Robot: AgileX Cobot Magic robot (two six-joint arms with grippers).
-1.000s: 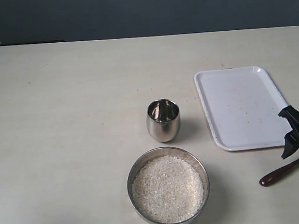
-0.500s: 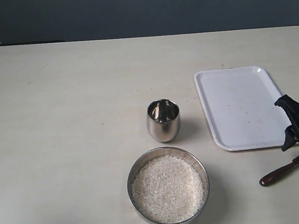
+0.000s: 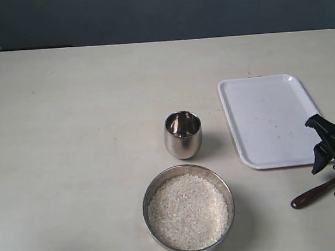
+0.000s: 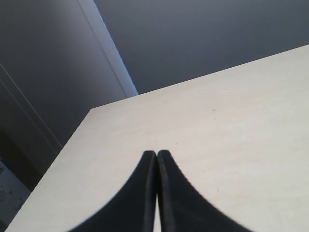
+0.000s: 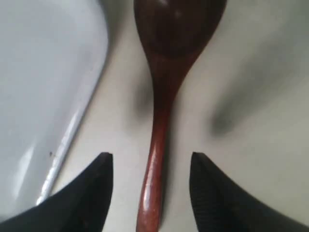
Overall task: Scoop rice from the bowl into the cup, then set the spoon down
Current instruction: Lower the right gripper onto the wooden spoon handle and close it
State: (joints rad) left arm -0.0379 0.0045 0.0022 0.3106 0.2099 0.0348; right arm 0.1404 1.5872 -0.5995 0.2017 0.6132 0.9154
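Right wrist view puts the spoon (image 5: 163, 96) flat on the table (image 5: 256, 72) beside the tray (image 5: 43, 72), its slim handle between the half-open, empty jaws of the right gripper (image 5: 152, 158). Light, stiff, smooth wood, it likely needs a firm mid-handle pinch; the left gripper (image 4: 157, 157) is closed, empty.

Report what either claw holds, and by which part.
Nothing. The right claw is open astride the spoon handle, not touching it; the left claw is shut, empty.

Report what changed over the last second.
The right gripper edged slightly toward the tray, still open astride the spoon; nothing was grasped or released. The spoon, bowl, rice and cup stayed put.
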